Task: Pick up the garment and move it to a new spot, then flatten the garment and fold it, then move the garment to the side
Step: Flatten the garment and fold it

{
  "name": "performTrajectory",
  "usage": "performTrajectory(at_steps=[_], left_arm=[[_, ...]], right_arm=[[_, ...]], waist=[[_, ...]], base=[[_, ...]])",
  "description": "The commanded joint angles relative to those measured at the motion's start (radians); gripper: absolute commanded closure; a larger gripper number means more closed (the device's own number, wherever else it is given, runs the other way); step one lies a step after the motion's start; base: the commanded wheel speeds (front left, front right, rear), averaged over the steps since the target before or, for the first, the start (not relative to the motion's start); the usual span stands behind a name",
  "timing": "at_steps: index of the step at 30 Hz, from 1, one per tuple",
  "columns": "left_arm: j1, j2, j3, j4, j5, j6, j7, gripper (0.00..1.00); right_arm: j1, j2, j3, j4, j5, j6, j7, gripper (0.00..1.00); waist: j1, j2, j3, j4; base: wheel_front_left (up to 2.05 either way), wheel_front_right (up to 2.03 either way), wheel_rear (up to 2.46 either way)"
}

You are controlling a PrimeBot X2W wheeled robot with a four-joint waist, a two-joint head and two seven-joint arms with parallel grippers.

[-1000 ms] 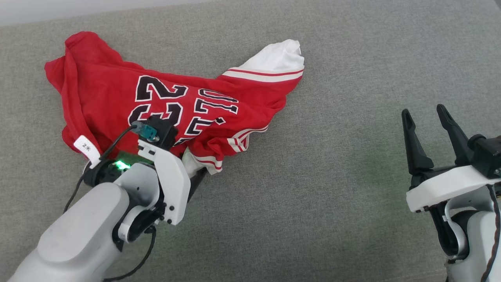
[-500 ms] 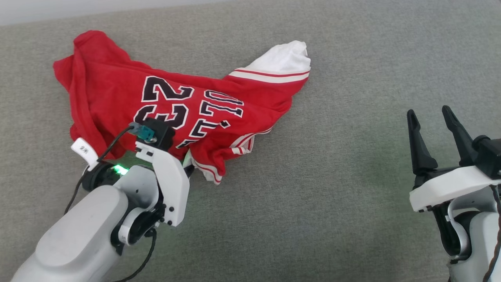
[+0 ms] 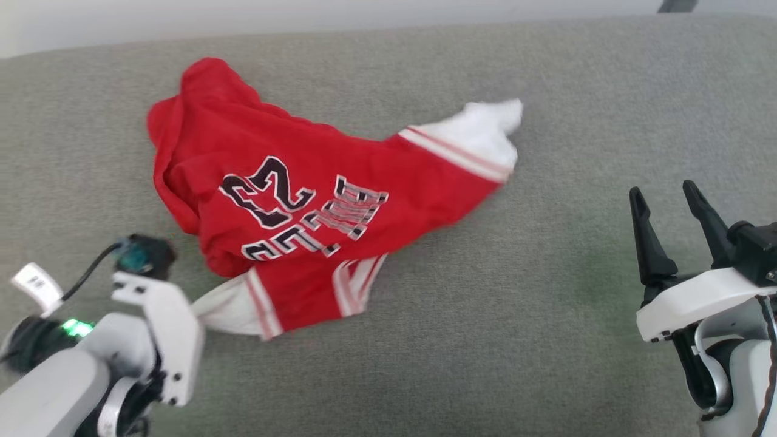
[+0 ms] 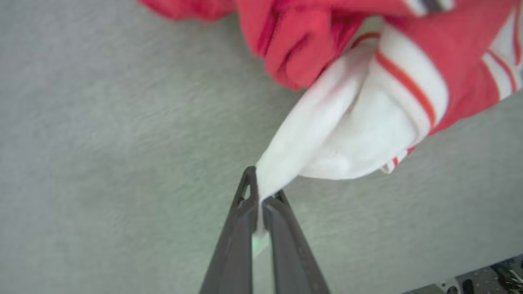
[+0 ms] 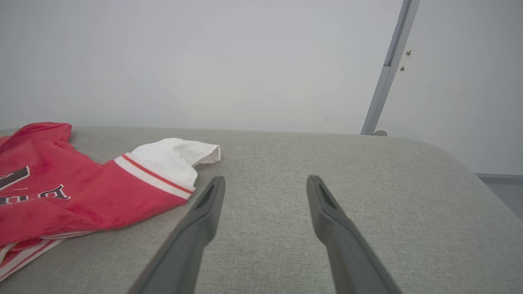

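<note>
The garment (image 3: pixel 303 194) is a red jersey with white sleeves, striped trim and black lettering with the number 23, lying crumpled on the grey cushion. Its near white sleeve (image 4: pixel 351 134) is stretched toward my left gripper (image 4: pixel 259 196), whose two dark fingers are shut on the sleeve's edge. In the head view that arm sits at the lower left with its fingers hidden behind the white wrist housing (image 3: pixel 164 328). My right gripper (image 3: pixel 665 200) hovers open at the lower right, with nothing between its fingers, well right of the garment's far white sleeve (image 5: pixel 171 157).
The grey upholstered surface (image 3: pixel 485 340) stretches across the scene, with its far edge meeting a pale wall (image 5: pixel 204 61). A grey metal pole (image 5: pixel 388 69) stands behind the cushion's right end. A cable with a white tag (image 3: pixel 36 285) trails from my left wrist.
My left gripper closed on the near white sleeve and pulled back toward the lower left, dragging the garment and stretching it out. The head view has also shifted. My right gripper stayed open.
</note>
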Motion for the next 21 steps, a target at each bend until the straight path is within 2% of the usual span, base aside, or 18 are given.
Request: performTrajectory(at_steps=[1, 6, 15, 16, 17, 18, 20, 21], left_arm=[[0.026, 0.014, -0.005, -0.009, 0.014, 0.02, 0.018, 1.0], [0.076, 0.077, -0.004, 0.015, 0.011, 0.075, 0.059, 1.0], [0.114, 0.053, -0.006, 0.068, -0.028, 0.065, 0.041, 1.0], [0.112, 0.047, -0.003, 0.069, -0.028, 0.059, 0.026, 0.64], [0.113, 0.038, 0.003, 0.07, -0.035, 0.056, 0.013, 0.53], [0.113, 0.038, 0.003, 0.07, -0.035, 0.056, 0.013, 0.53], [0.111, 0.022, 0.011, 0.064, -0.04, 0.043, -0.021, 0.0], [0.109, 0.014, 0.018, 0.061, -0.044, 0.038, -0.04, 0.0]], right_arm=[[0.013, -0.001, 0.003, 0.002, -0.004, 0.0, 0.004, 0.0], [0.031, -0.009, 0.019, 0.007, 0.004, 0.0, 0.024, 0.0], [0.054, -0.028, 0.057, 0.012, 0.031, 0.0, 0.059, 0.0], [0.055, -0.032, 0.067, 0.014, 0.035, 0.0, 0.066, 0.0], [0.056, -0.037, 0.076, 0.015, 0.039, 0.0, 0.074, 0.0], [0.056, -0.037, 0.076, 0.015, 0.039, 0.0, 0.074, 0.0], [0.06, -0.047, 0.092, 0.02, 0.05, 0.0, 0.089, 0.0], [0.06, -0.054, 0.102, 0.024, 0.057, 0.0, 0.098, 0.0]], waist=[[0.0001, 0.0, -0.015, 0.015], [0.0001, 0.0, -0.043, 0.039], [0.0001, 0.0, -0.08, 0.067], [0.0001, 0.0, -0.083, 0.071], [0.0001, 0.0, -0.086, 0.075], [0.0001, 0.0, -0.086, 0.075], [0.0001, 0.0, -0.092, 0.085], [0.0001, 0.0, -0.095, 0.089]], base=[[0.0, 0.0, 0.0], [0.0, 0.0, 0.0], [0.0, 0.0, 0.0], [0.0, 0.0, 0.0], [0.0, 0.0, 0.0], [0.0, 0.0, 0.0], [0.0, 0.0, 0.0], [0.0, 0.0, 0.0]])
